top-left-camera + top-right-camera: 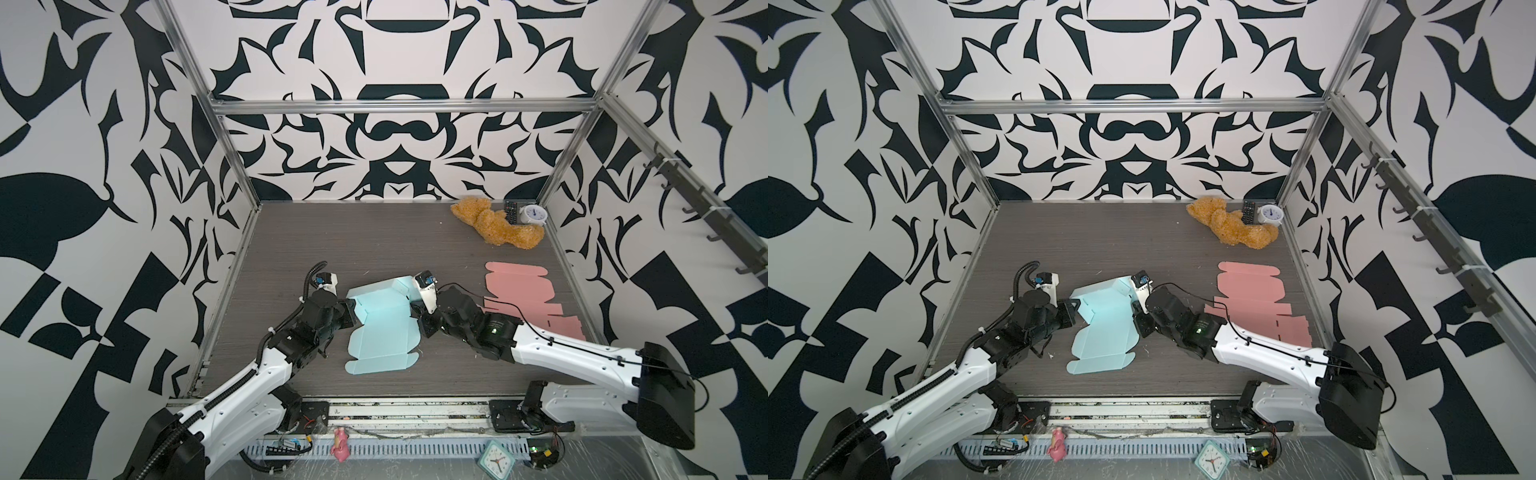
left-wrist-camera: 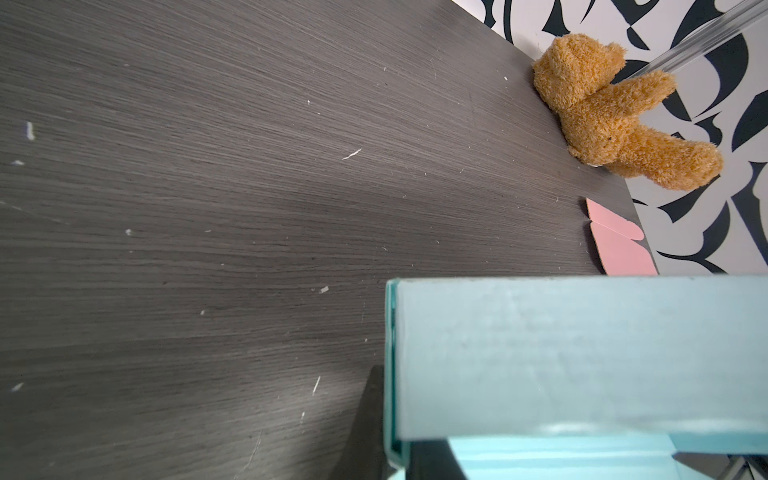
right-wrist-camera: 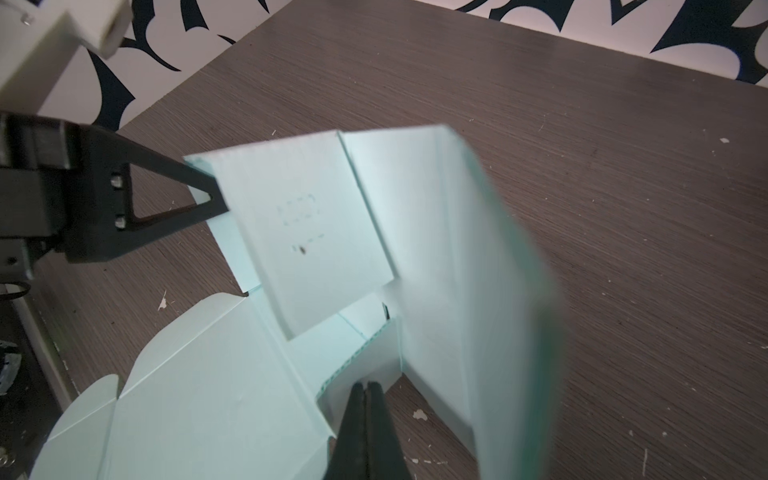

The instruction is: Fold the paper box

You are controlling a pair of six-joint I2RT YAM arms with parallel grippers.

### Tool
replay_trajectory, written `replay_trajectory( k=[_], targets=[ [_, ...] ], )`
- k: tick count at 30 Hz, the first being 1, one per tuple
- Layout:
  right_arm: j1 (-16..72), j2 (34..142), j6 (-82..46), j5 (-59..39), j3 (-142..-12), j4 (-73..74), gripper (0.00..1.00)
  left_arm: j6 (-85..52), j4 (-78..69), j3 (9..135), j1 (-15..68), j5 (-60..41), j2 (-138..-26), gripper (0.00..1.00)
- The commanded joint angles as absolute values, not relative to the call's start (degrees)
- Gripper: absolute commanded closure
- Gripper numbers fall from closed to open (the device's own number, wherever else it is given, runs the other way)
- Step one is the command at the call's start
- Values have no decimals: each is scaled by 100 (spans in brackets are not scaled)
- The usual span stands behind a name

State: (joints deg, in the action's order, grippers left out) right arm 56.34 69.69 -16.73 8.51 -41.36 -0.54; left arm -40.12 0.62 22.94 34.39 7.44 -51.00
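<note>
Closed down to a thin pinch with the left gripper (image 3: 214,199) on the edge of a raised panel of the light-blue paper box (image 1: 380,328). Pressed fully together at the right gripper (image 3: 365,390), tips touching a low side flap; cannot tell about any paper caught between. Lying in the middle of the table (image 1: 332,241), far end folded up into walls, near end flat. Off to the right, well apart: flat pink box blanks (image 1: 515,286). Farther back in the corner: teddy bear (image 1: 494,226), remote control (image 1: 510,212), white alarm clock (image 1: 533,215).

A teddy bear (image 1: 496,226), remote (image 1: 510,212) and white clock (image 1: 533,215) share the far corner.
</note>
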Motion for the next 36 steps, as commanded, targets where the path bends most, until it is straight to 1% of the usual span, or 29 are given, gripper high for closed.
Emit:
replay_trajectory(
  k=[1, 12, 15, 20, 24, 26, 28, 32, 36],
  targets=[
    [5627, 6982, -1762, 735, -4346, 190, 100, -4087, -70, 2172, 3420, 677, -5036, 100],
    [5625, 6986, -1789, 403, -4387, 6, 100, -4043, -62, 2189, 3388, 721, -5106, 100],
    [5627, 6743, -1696, 268, -4306, -142, 94, -4030, -21, 2193, 3366, 721, -5059, 100],
    [5625, 5985, -1424, 151, -4222, -719, 84, -3974, 90, 2191, 3274, 689, -4958, 100],
    [5604, 5465, -1163, 177, -4323, -1276, 78, -3910, 233, 2197, 3076, 528, -4912, 100],
    [5487, 5339, -1108, 79, -4402, -1527, 78, -3877, 313, 2206, 2908, 352, -4896, 100],
    [5189, 5222, -1161, -228, -4363, -1528, 78, -3835, 366, 2197, 2807, 236, -4840, 100],
    [4399, 5080, -1500, -1222, -4135, -1092, 78, -3682, 580, 2197, 2678, 107, -4640, 100],
    [4080, 5154, -1671, -1727, -4082, -786, 77, -3528, 729, 2205, 2539, -42, -4576, 100]
  ],
)
